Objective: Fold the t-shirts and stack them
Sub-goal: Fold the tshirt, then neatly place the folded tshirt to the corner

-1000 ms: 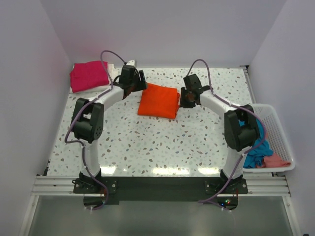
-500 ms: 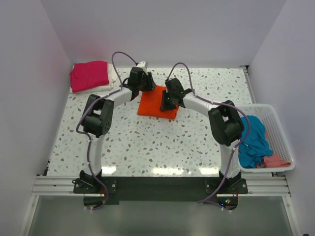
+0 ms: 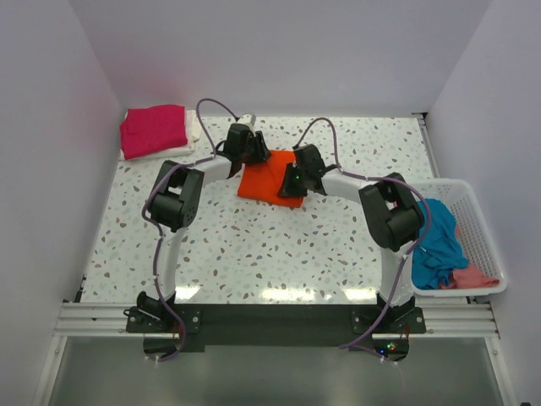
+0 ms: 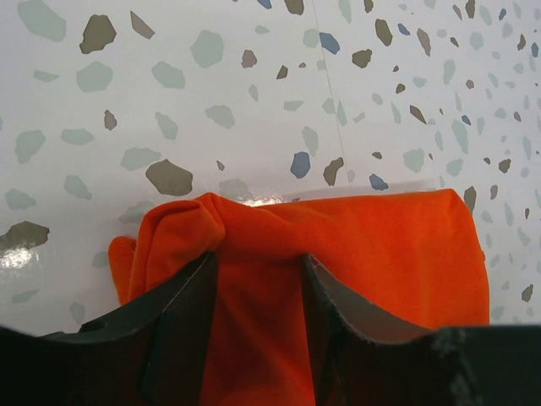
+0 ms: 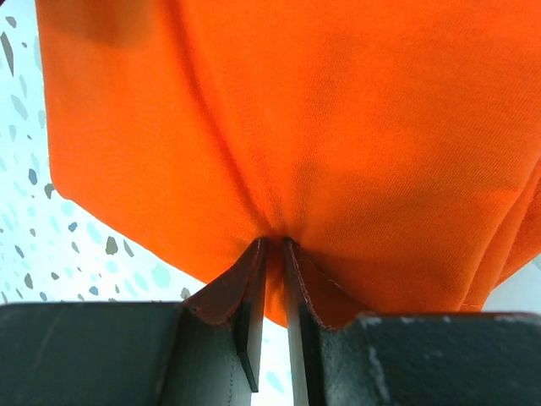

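Two grippers are on the folded orange t-shirt (image 3: 266, 182), which lies flat on the speckled table (image 3: 254, 245), roughly mid-table toward the far side. The left gripper (image 4: 258, 262) has its fingers at a medium gap with orange cloth lying loose between them, while the right gripper (image 5: 272, 245) is nearly closed, pinching a thin pucker of the same shirt. Off in the far-left corner a magenta tee (image 3: 152, 128) sits folded, and the teal tee (image 3: 439, 241) and salmon tee (image 3: 473, 277) are heaped in the white basket (image 3: 486, 245)

white arms (image 3: 209, 166), black joints (image 3: 174, 201) and jaws, purple cables (image 3: 216, 106)
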